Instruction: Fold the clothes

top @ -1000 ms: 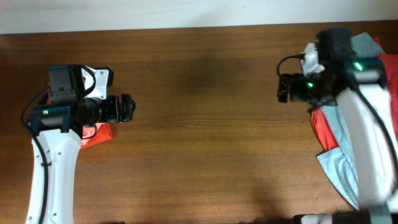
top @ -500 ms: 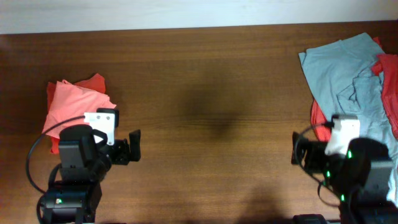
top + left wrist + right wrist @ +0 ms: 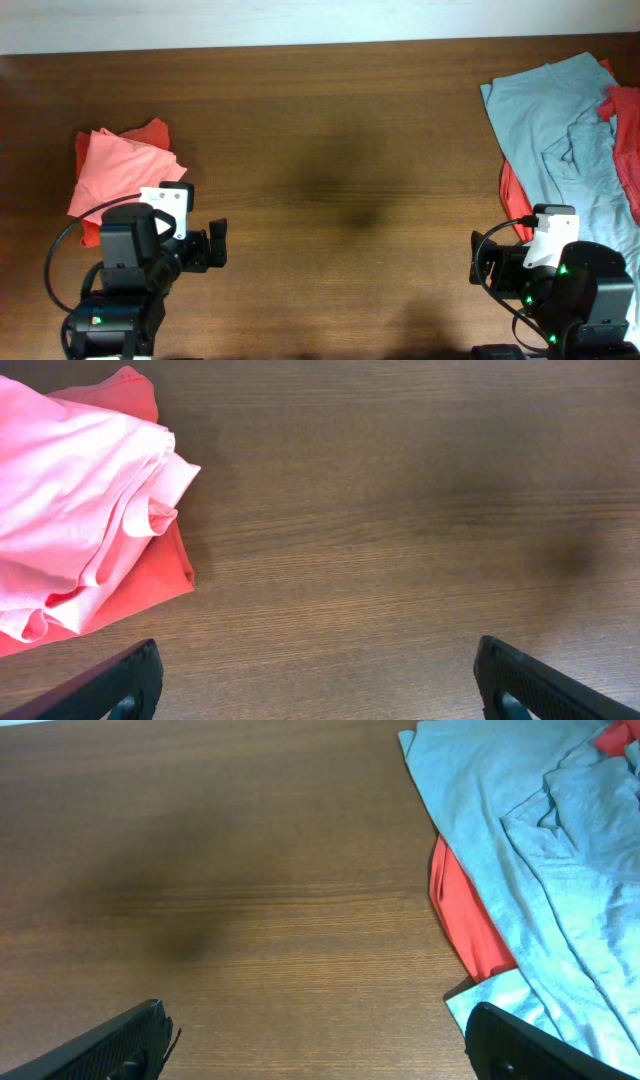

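Observation:
A folded salmon-pink T-shirt lies at the left of the table on top of a folded orange-red one; both show in the left wrist view, pink over orange-red. A light grey-blue T-shirt lies spread at the right over a red one, also in the right wrist view. My left gripper is open and empty, near the front, right of the folded stack. My right gripper is open and empty, near the grey-blue shirt's lower edge.
The brown wooden table runs between the two piles. A pale wall strip edges the far side. More red cloth lies at the far right edge.
One second ago both arms reached over the piles at mid-table. They have drawn back to the front edge. Since half a second ago they moved only slightly.

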